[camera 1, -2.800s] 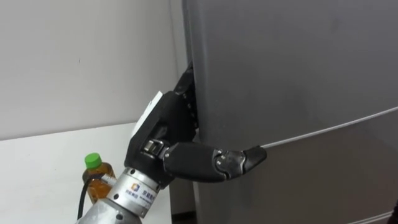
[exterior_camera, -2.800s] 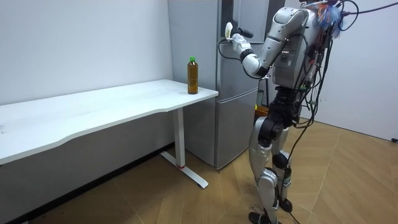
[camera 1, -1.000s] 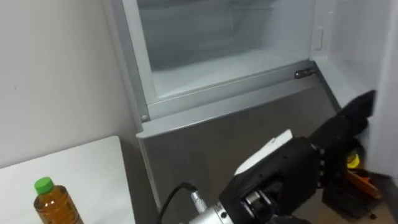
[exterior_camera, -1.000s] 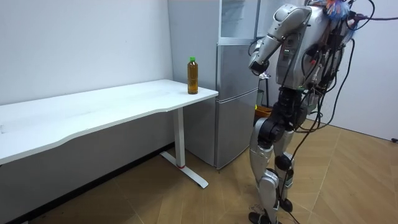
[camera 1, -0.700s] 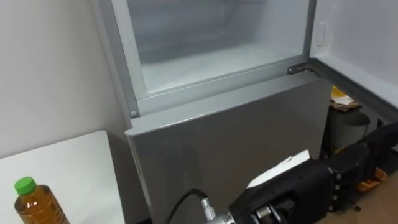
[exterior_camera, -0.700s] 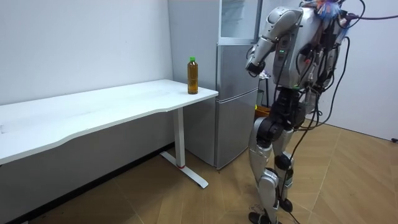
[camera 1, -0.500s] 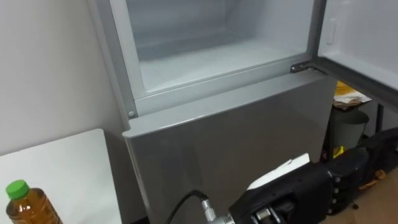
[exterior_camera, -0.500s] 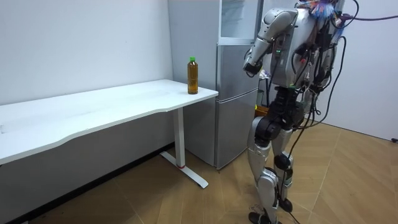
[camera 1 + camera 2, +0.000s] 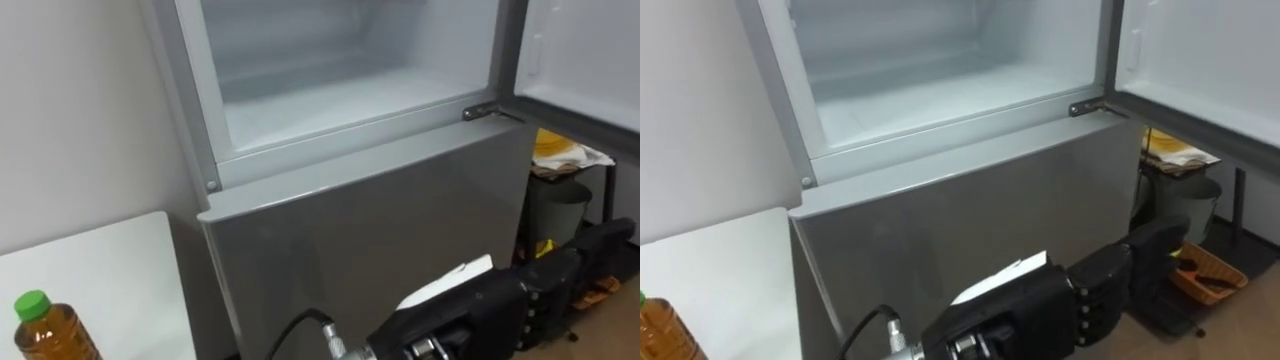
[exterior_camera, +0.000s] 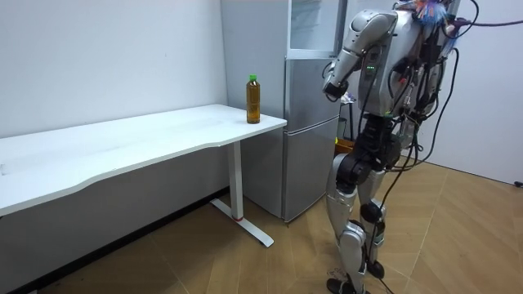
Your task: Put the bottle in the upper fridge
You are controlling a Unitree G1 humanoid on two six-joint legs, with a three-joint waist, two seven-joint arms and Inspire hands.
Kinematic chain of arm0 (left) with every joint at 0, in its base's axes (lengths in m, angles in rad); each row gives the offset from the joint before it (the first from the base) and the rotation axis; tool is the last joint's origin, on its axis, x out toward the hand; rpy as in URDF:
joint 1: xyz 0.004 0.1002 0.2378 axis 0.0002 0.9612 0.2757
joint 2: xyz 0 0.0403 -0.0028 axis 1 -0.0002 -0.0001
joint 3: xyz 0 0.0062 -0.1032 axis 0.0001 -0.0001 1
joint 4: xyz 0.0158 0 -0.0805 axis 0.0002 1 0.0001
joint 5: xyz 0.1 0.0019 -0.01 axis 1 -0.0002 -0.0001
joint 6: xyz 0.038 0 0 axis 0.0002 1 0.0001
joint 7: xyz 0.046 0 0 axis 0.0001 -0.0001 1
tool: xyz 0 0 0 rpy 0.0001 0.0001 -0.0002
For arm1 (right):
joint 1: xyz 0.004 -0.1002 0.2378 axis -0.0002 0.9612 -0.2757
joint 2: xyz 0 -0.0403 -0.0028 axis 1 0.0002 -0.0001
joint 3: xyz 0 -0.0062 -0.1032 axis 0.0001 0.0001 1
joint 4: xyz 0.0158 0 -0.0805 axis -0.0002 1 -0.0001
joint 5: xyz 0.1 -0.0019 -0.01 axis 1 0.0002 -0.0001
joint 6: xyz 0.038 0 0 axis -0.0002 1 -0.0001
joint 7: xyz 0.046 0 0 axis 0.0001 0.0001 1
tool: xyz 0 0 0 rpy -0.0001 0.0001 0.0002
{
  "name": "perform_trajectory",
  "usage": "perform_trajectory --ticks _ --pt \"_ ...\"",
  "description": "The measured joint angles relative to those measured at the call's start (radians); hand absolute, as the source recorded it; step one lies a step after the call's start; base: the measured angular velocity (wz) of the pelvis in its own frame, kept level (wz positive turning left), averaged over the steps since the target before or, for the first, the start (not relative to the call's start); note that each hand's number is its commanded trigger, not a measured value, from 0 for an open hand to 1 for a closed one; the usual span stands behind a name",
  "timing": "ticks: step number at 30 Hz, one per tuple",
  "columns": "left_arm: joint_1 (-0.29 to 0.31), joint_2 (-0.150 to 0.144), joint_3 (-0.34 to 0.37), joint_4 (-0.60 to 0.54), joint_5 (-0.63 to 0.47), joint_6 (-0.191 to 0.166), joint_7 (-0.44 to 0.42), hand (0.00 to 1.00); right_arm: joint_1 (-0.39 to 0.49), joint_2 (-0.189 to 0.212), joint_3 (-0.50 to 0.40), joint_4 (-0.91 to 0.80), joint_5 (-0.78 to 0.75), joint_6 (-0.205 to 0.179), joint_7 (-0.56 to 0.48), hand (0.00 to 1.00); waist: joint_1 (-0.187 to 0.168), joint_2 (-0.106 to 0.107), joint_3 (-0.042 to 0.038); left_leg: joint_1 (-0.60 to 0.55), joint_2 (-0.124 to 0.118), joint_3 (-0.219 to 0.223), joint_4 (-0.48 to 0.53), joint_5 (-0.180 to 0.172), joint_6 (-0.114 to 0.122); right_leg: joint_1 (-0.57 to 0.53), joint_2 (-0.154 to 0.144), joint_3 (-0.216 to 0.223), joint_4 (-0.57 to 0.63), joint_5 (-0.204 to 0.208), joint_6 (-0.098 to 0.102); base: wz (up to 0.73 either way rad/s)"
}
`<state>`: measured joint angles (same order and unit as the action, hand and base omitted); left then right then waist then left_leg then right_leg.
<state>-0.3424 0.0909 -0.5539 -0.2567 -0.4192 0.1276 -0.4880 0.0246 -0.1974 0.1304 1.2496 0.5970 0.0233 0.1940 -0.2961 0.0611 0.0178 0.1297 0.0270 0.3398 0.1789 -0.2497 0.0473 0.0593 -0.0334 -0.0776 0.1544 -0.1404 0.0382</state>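
Here, upright on the wooden floor (image 10: 245,269), close before the grey fridge (image 10: 306,139) and facing it, with the long white table (image 10: 122,143) off to the room view's left, its end just beside the fridge's side. Upper door (image 9: 585,50) standing wide open on the right, baring the upper compartment (image 9: 330,95) with its pale walls and white base. Lower door (image 9: 370,230) shut, flat and grey beneath it. Left hand (image 9: 510,300) low in front of that lower door, back turned upward, dark fingers (image 9: 600,248) stretched straight out toward the right, relaxed and flat, with no hold on anything. Hard to tell from the eye views whether touching the door or just short of it; in the room view, level with the chest and near the fridge's front. Bottle (image 9: 50,338) on the table, upright, at the corner nearest the fridge: green cap on top, amber drink inside. Well apart from the left hand, off to its left. Past the open door, low on the right, a dark bin (image 9: 552,210) on the floor, and just above it a yellow bundle (image 9: 560,148).
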Motion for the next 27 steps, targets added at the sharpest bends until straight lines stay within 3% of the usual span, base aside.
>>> perform_trajectory --ticks 6,10,13,18,21,27 --pt "0.019 0.019 0.004 0.000 0.000 0.008 -0.004 0.00 0.007 0.004 -0.007 -0.001 -0.007 0.000 0.005 0.00 0.008 -0.007 -0.0020 0.002 -0.001 -0.016 -0.003 0.001 -0.001 0.013 -0.001 -0.018 -0.002 -0.001 -0.001 0.08" --pt "0.101 0.045 0.013 0.001 -0.001 0.012 -0.004 0.00 0.010 0.013 -0.005 -0.002 -0.001 -0.001 -0.012 0.00 0.038 -0.019 -0.0022 0.002 0.000 -0.017 0.001 0.003 -0.005 0.015 0.000 -0.017 -0.001 -0.002 -0.003 -0.02" --pt "0.187 0.077 0.048 0.006 -0.001 0.015 0.002 0.00 0.020 0.028 -0.002 0.002 0.021 -0.001 -0.032 0.00 0.063 -0.041 -0.0008 -0.001 0.001 -0.042 0.006 0.003 -0.005 0.027 -0.001 -0.041 -0.004 -0.005 -0.006 0.23" --pt "0.300 0.104 0.114 0.016 0.050 0.007 0.011 0.00 0.029 0.036 -0.015 0.000 -0.022 -0.013 -0.032 0.00 0.115 -0.045 -0.0005 -0.016 0.000 -0.068 0.009 0.003 -0.006 0.029 -0.003 -0.063 -0.003 -0.006 -0.006 0.16" --pt "0.381 0.132 0.159 0.047 0.087 0.000 0.024 0.00 0.031 0.037 -0.016 -0.006 -0.051 -0.025 -0.031 0.00 0.116 -0.044 -0.0019 -0.019 0.000 -0.094 0.011 0.004 -0.008 0.038 -0.004 -0.090 -0.002 -0.006 -0.006 0.24" --pt "0.433 0.144 0.184 0.045 0.097 -0.003 0.026 0.00 0.035 0.036 -0.015 -0.014 -0.055 -0.031 -0.038 0.00 0.155 -0.043 -0.0045 -0.032 -0.003 -0.130 0.013 0.008 -0.011 0.045 -0.007 -0.120 -0.002 -0.006 -0.006 0.18"
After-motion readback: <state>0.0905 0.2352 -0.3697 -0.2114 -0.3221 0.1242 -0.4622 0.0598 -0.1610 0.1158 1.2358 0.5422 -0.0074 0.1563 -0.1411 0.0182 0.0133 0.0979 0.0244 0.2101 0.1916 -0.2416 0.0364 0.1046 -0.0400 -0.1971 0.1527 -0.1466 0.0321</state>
